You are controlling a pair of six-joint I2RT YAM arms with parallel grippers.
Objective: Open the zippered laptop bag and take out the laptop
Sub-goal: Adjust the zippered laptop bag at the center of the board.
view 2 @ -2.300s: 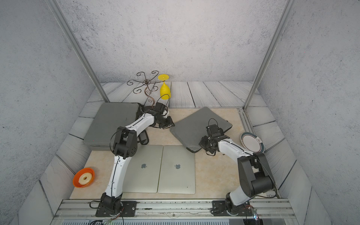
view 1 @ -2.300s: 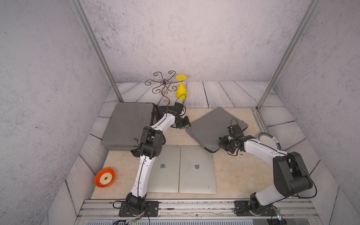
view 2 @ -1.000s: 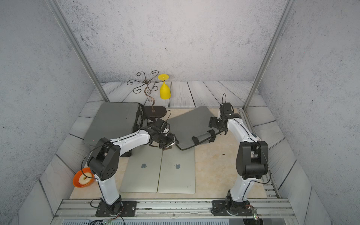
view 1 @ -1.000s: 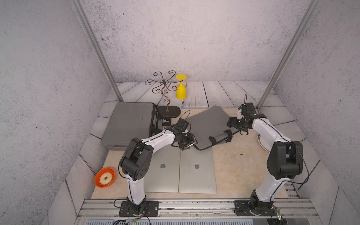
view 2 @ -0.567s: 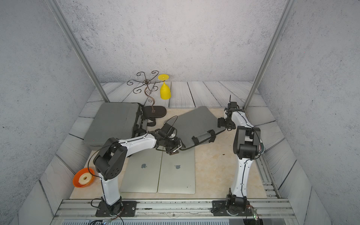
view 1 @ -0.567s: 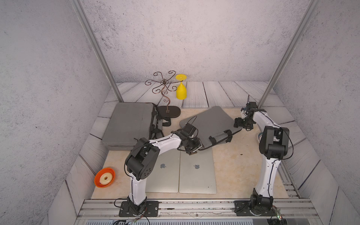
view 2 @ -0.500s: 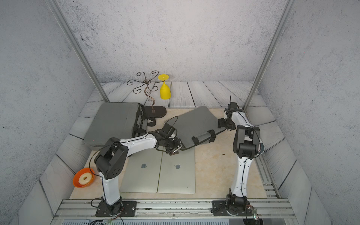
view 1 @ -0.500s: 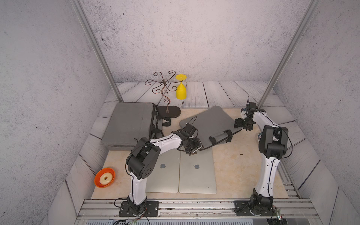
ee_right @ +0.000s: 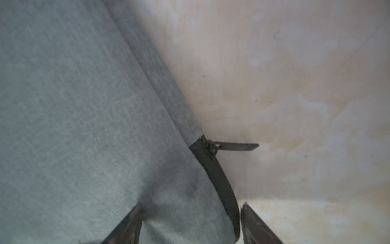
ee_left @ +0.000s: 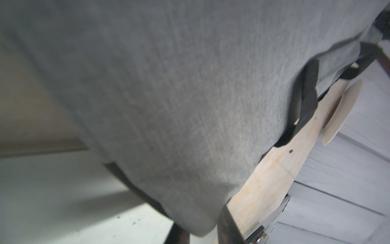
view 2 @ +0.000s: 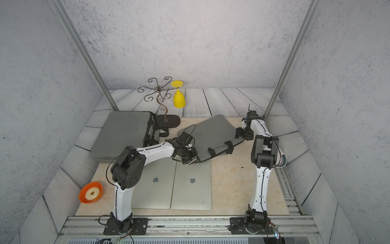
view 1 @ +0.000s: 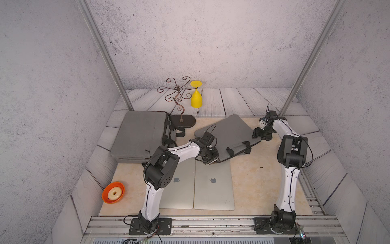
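The left gripper point(view 1: 209, 158), wider a second ago, has now clenched on the near corner of the grey laptop bag point(view 1: 228, 133), so I judge the bag is pinned for unzipping. The right gripper point(view 1: 260, 135) is now at the far right corner, jaws apart around it and grasping nothing. The bag lies flat on the surface point(view 1: 257, 173), its near corner over a silver laptop point(view 1: 213, 186), and seems still zipped, its zipper pull point(ee_right: 236, 146) sticking out flat beside that far corner.
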